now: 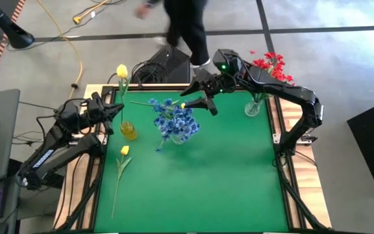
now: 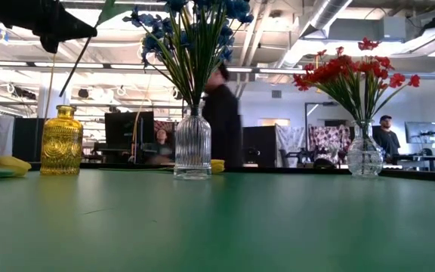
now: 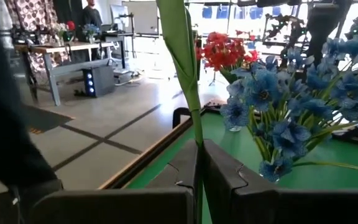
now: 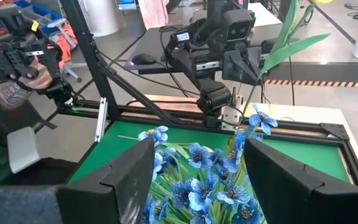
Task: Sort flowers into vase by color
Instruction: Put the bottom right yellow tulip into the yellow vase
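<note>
My left gripper (image 1: 116, 109) (image 3: 199, 152) is shut on a yellow tulip sprig (image 1: 121, 70) over the table's far left, above the yellow glass vase (image 1: 128, 130) (image 2: 60, 141). My right gripper (image 1: 199, 99) (image 4: 197, 186) hangs open above the blue flowers (image 1: 176, 119) (image 4: 197, 180), which stand in a ribbed clear vase (image 2: 192, 143); it touches nothing. The red flowers (image 1: 271, 65) (image 2: 353, 72) stand in another clear vase (image 2: 365, 153) at the far right. A second yellow tulip (image 1: 123, 151) lies flat on the mat near the left edge. My left gripper pinches the tulip's thin green stem (image 3: 197, 134) between its two fingers, which lie across it. The sprig is lifted clear and stands tilted. Its leaf (image 3: 178, 37) and bud rise beyond the fingers, and the lower stem (image 2: 78, 64) slants down toward the yellow vase's mouth.
The green mat (image 1: 206, 188) is bare across its near and right parts. A raised frame edge (image 1: 284, 149) borders the table. A person (image 1: 187, 26) walks past beyond the far edge, and another person's hand (image 4: 17, 78) shows in the right wrist view.
</note>
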Motion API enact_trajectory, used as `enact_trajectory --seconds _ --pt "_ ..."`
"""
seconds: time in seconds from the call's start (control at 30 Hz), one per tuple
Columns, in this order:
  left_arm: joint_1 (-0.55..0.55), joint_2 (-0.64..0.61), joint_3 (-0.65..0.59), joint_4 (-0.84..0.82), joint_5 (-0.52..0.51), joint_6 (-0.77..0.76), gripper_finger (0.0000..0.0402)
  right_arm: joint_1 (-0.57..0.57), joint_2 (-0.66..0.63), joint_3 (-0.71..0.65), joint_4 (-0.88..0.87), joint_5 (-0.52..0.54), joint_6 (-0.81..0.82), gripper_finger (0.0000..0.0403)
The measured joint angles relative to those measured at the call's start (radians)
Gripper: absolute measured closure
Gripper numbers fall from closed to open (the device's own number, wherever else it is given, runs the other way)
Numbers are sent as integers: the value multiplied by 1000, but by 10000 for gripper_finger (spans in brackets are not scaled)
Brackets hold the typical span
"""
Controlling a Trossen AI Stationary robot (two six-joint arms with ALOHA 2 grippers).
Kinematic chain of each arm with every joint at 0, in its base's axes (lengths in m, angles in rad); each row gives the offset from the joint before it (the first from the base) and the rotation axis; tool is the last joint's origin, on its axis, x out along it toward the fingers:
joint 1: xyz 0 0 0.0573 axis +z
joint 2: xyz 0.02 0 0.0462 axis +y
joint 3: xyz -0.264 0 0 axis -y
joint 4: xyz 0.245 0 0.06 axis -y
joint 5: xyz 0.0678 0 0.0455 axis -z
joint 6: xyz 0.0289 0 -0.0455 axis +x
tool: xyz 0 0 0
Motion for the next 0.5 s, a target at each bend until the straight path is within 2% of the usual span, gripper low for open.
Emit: enact_trajectory --seconds 0.2,0.5 --pt "0 -11 -84 99 -9 -32 401 0 0 0 -3 0 -12 127" --pt "0 -14 -89 92 -39 -38 401 0 0 0 -37 1 -19 127"
